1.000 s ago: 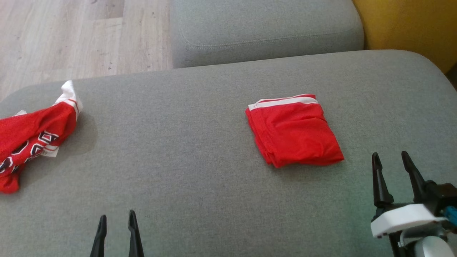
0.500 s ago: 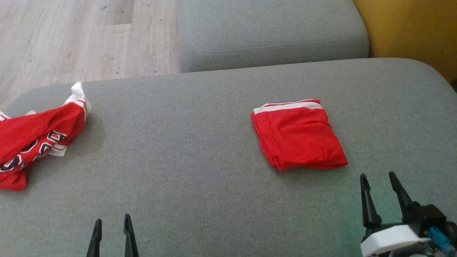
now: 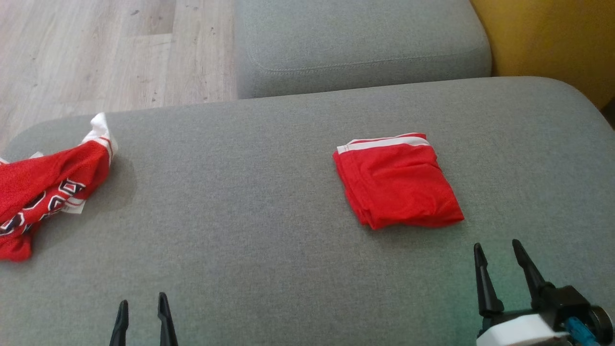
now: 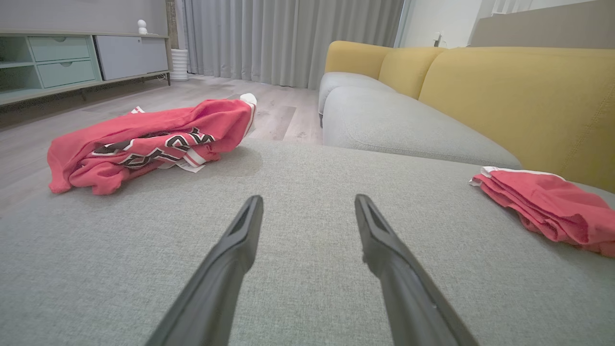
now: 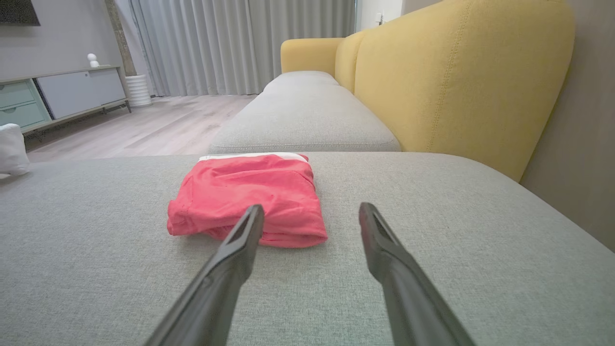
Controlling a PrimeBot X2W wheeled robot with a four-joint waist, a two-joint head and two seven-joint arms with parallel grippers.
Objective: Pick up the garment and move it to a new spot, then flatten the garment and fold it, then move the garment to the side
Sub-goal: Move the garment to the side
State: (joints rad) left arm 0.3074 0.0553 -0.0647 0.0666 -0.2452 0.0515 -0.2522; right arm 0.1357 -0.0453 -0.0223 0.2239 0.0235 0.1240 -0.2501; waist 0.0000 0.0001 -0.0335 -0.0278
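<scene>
Folding is looking finished: I am holding left hand point(image 3: 143, 299) and right hand point(image 3: 497, 243) wide, empty, folded garment point(image 3: 396, 182) lying aside, crumpled jersey point(image 3: 48, 187) waiting.

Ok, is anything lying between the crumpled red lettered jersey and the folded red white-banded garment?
Nothing. In the head view, bare grey fabric cushion runs from the crumpled red lettered jersey to the folded red white-banded garment.

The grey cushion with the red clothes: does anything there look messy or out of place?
Yes. The red jersey near the left edge of the grey cushion lies crumpled in a heap, its lettering twisted and a white label poking out. The folded red garment on the right looks neat.
</scene>
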